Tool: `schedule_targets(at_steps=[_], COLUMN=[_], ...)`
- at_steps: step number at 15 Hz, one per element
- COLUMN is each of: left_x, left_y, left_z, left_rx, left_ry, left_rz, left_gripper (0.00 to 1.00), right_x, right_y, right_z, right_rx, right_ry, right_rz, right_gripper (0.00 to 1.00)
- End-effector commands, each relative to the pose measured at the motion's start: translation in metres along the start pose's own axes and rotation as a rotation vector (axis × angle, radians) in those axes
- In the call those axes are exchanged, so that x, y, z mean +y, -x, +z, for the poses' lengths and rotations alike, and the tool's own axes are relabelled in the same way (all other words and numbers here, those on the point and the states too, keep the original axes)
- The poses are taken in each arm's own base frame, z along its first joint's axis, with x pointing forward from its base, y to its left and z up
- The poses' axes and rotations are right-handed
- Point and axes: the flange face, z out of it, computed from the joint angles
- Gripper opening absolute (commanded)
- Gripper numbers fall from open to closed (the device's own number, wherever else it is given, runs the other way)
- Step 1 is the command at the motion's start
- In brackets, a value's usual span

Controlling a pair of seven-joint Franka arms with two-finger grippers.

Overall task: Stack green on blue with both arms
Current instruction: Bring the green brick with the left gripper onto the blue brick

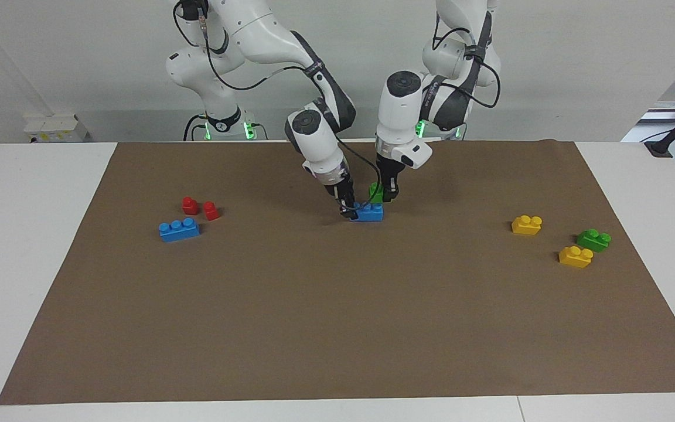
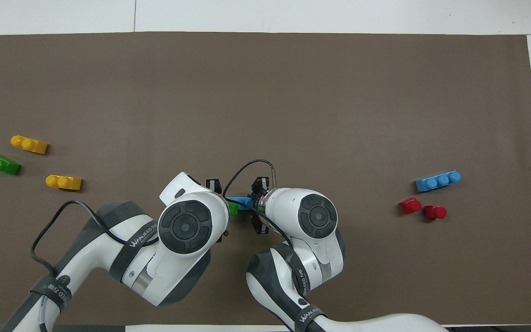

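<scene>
Facing view: at the centre of the frame, a little above the middle, the right gripper [image 1: 349,211] is clamped on one end of a blue brick [image 1: 371,212] that lies on the brown mat [image 1: 337,328] covering the worktop [image 1: 27,246]. The left gripper [image 1: 387,196] comes down beside it, closed on a green brick [image 1: 376,193]; this brick hangs just over the other end of the blue one, and whether the two touch cannot be told. Left of centre lie a second blue brick [image 1: 179,229] and two red bricks [image 1: 200,207]. At the right of the frame sit two yellow bricks [image 1: 527,224], one lower, and a second green brick [image 1: 593,240].

Overhead view: slightly below the middle of the frame, the two wrists nearly meet. A sliver of the green brick [image 2: 233,208] shows against the visible part of the blue brick [image 2: 239,201], between the left gripper [image 2: 221,210] and the right gripper [image 2: 254,208], both largely covered by their wrists. The spare blue brick [image 2: 438,180] and red bricks [image 2: 422,208] are at the right; the yellow bricks [image 2: 29,144] and other green brick [image 2: 0,163] are at the left edge.
</scene>
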Motion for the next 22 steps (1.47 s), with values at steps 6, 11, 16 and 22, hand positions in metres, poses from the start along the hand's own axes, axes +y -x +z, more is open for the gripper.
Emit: schedule_targets(at_steps=[6, 11, 16, 22], left_x=[-0.001, -0.002, -0.013, -0.014], left_y=[0.001, 0.000, 0.005, 0.006], left_z=[0.017, 0.020, 0.027, 0.032], left_rx=[-0.005, -0.015, -0.018, -0.014], left_ry=[0.062, 0.070, 0.066, 0.078], left_rz=[-0.071, -0.113, -0.112, -0.127], left_gripper=[0.00, 0.00, 0.00, 0.00], right_x=[0.005, 0.005, 0.005, 0.004], right_y=[-0.013, -0.013, -0.013, -0.014], right_z=[0.012, 0.012, 0.012, 0.012], right_rx=[0.007, 0.007, 0.007, 0.007], right_ry=[-0.002, -0.002, -0.002, -0.004], right_rz=[0.025, 0.025, 0.025, 0.026], right_gripper=[0.00, 0.00, 0.00, 0.00])
